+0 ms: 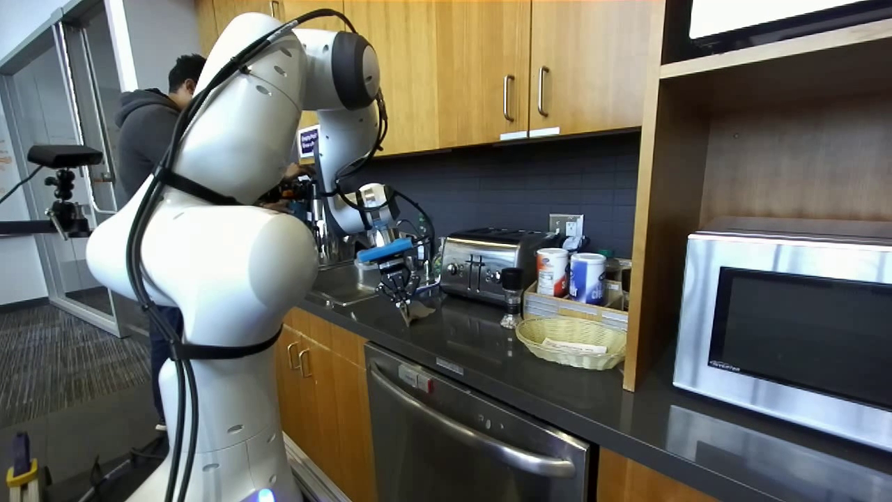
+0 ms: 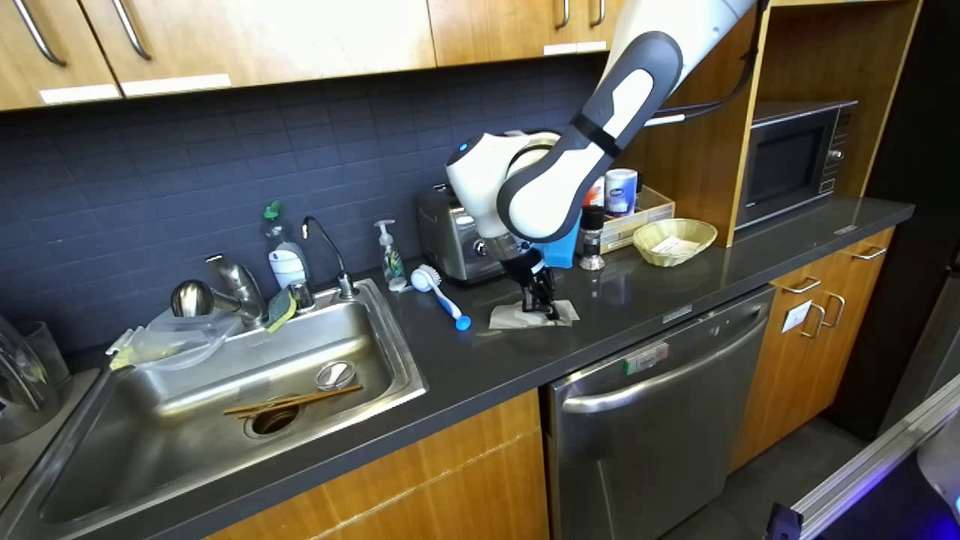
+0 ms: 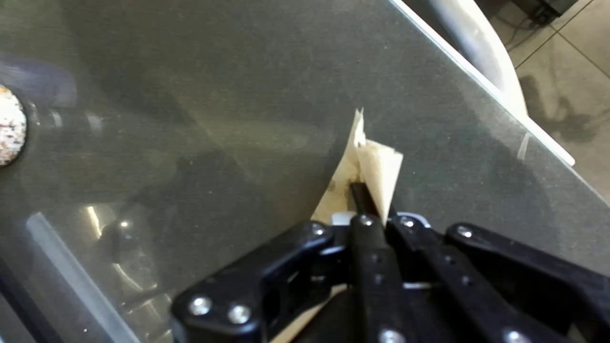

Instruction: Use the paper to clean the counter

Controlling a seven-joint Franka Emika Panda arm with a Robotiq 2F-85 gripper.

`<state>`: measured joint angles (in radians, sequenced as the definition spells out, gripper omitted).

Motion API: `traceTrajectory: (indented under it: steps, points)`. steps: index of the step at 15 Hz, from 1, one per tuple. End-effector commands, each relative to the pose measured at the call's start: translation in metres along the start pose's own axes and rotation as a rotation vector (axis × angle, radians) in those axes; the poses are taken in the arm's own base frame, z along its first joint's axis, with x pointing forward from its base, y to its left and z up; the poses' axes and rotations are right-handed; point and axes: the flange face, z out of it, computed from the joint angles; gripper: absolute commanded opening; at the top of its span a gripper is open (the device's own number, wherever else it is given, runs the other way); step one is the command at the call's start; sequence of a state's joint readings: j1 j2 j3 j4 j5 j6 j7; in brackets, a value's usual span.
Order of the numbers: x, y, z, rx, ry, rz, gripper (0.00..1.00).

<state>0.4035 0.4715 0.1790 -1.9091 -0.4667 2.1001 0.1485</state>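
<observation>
The paper is a light tan sheet, creased and folded. It shows at the gripper tips in both exterior views (image 1: 419, 312) (image 2: 511, 318). My gripper (image 1: 404, 305) (image 2: 541, 306) points down and is shut on the paper, low at the dark glossy counter (image 1: 488, 348) (image 2: 465, 367). In the wrist view the paper (image 3: 381, 166) is pinched between the fingers (image 3: 374, 207), with a folded corner sticking up and brown spots on it. Part of the paper is hidden by the fingers. The counter (image 3: 262, 85) fills most of the wrist view.
The steel sink (image 2: 409, 371) and a blue-white brush (image 2: 442, 296) lie on one side of the gripper. A toaster (image 1: 481, 265) stands behind. A pepper grinder (image 2: 592, 244), a tray of containers (image 2: 637, 225) and a pale basket (image 2: 667, 255) stand on the other side.
</observation>
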Motion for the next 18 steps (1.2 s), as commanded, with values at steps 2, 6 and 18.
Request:
traceTrajectory:
  steps: [2,6,18]
  points:
    - [0.003,0.004,-0.003,0.012,0.02,0.015,0.01]
    - [0.004,0.006,-0.004,0.012,0.026,0.021,0.37]
    - [-0.004,-0.002,-0.043,-0.016,0.081,0.02,1.0]
